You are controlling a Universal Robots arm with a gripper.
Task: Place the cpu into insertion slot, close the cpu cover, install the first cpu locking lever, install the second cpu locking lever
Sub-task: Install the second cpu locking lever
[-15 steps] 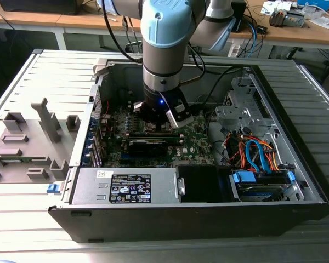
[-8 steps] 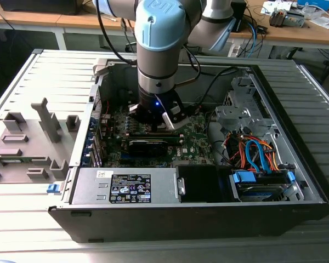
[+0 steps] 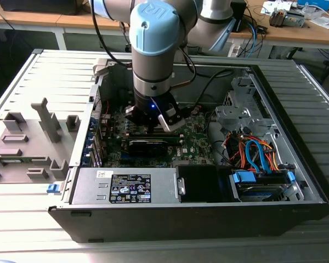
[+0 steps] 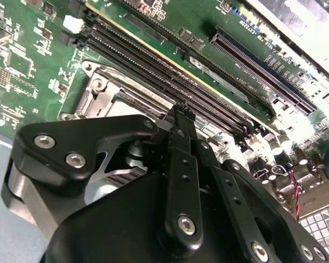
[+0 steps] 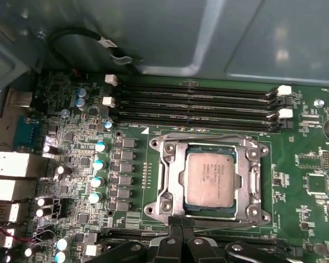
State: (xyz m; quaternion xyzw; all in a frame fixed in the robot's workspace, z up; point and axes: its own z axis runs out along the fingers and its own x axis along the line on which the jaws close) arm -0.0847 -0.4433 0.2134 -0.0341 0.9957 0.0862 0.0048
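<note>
The cpu (image 5: 211, 178), a square chip with a silver-grey top, lies in the insertion slot (image 5: 160, 193) on the green motherboard. The silver cpu cover (image 5: 172, 170) lies flat around it as a frame. My gripper (image 5: 177, 220) is at the socket's edge, its black fingers pressed together with nothing visible between them. In the second wrist view the fingertips of the gripper (image 4: 181, 111) point down beside the socket's metal frame (image 4: 101, 93). In the exterior view the gripper (image 3: 153, 123) hangs low inside the open computer case. A thin wire lever (image 5: 225, 222) runs along the socket edge by the fingertips.
Long black memory slots (image 5: 197, 104) run along the socket's far side. A power supply (image 3: 129, 186), a drive cage with orange and blue cables (image 3: 257, 156) and the case walls (image 3: 279, 109) hem the arm in. Grey fixtures (image 3: 27, 137) stand at the exterior view's left.
</note>
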